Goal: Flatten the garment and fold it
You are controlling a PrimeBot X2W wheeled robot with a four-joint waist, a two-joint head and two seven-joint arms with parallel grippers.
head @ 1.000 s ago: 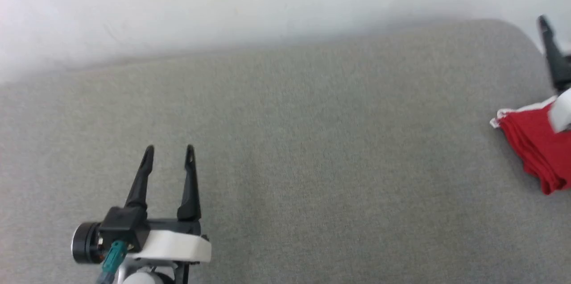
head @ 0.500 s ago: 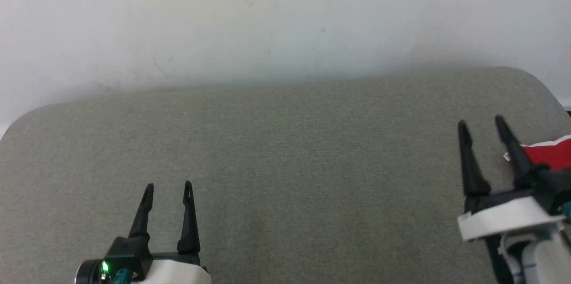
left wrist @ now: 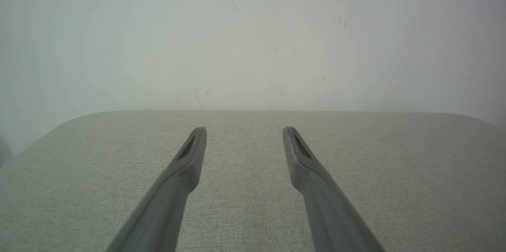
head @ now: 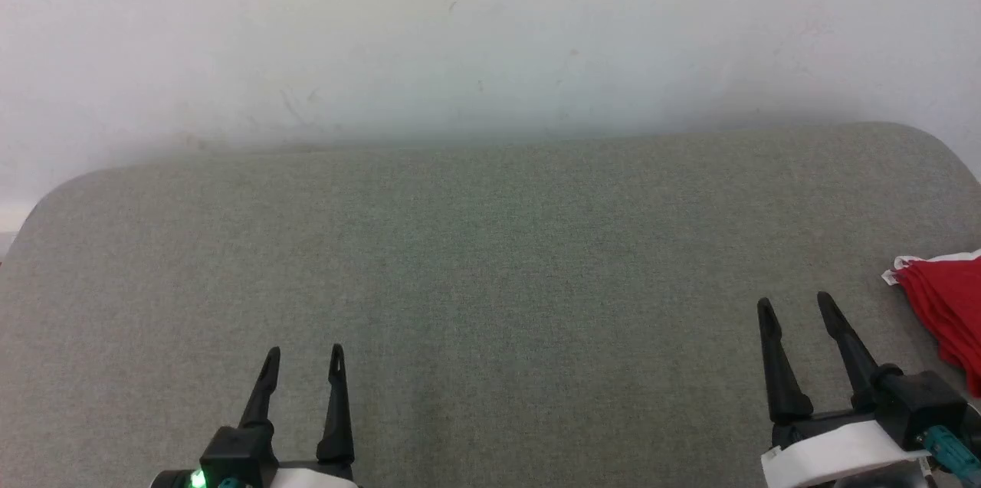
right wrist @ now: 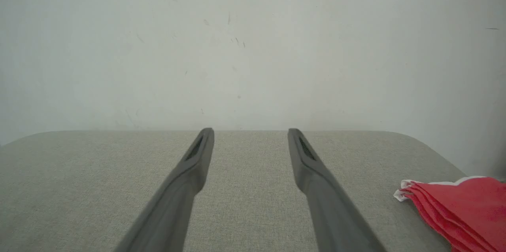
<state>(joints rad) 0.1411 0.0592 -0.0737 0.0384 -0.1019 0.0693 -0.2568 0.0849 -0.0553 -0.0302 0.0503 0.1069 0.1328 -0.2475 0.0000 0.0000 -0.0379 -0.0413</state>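
Your left gripper (head: 304,351) sat low at the left, fingers spread and empty. Your right gripper (head: 795,299) was also spread and held nothing, and it was the nearer arm: the red shorts (head: 944,296) lay in layered folds near its right side, at the pad's right edge, their visible edge slanting back to front and the rest cut off. The grey fabric pad (head: 490,258) ended at a plain white wall (head: 490,36).

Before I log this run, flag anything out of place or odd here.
Nothing spilled or damaged. The folded red garment sits at the far right edge of the grey surface, clear of the left gripper and right gripper, both open.
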